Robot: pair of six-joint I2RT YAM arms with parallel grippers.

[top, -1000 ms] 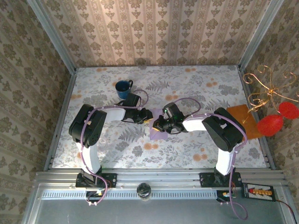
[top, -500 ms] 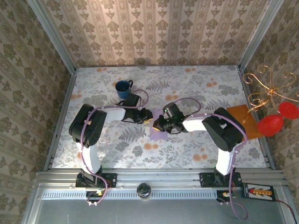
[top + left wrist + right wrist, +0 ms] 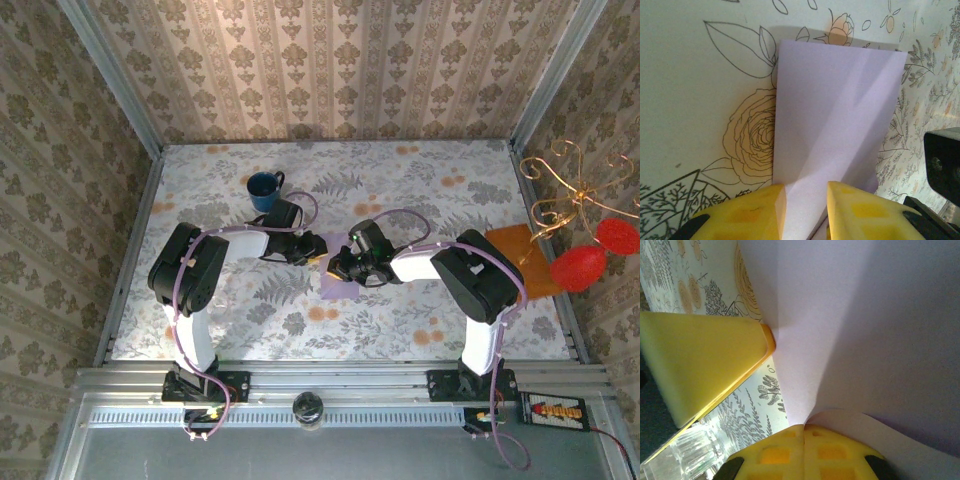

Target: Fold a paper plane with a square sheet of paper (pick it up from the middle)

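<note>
**Folded paper partly out of sight**

From above, the left claw point(image 3: 318, 250) and right claw point(image 3: 341, 268) cover much of the sheet of paper point(image 3: 340, 288), and its creases are too small to read there. The right arm point(image 3: 478, 275) overlaps the left side of the orange-brown rectangle point(image 3: 522, 252).

In the left wrist view, the paper's near end passes between the yellow fingers point(image 3: 760, 212), which the bottom edge cuts off. The right claw is a dark shape clipped by the right edge.

In the right wrist view, the paper runs off the top and right edges. A blurred yellow finger point(image 3: 700, 360) is cropped at the left, and I cannot tell whose it is. The right claw's pads point(image 3: 775, 455) press together at the bottom edge. Whether they pinch the curled paper edge cannot be told.
</note>
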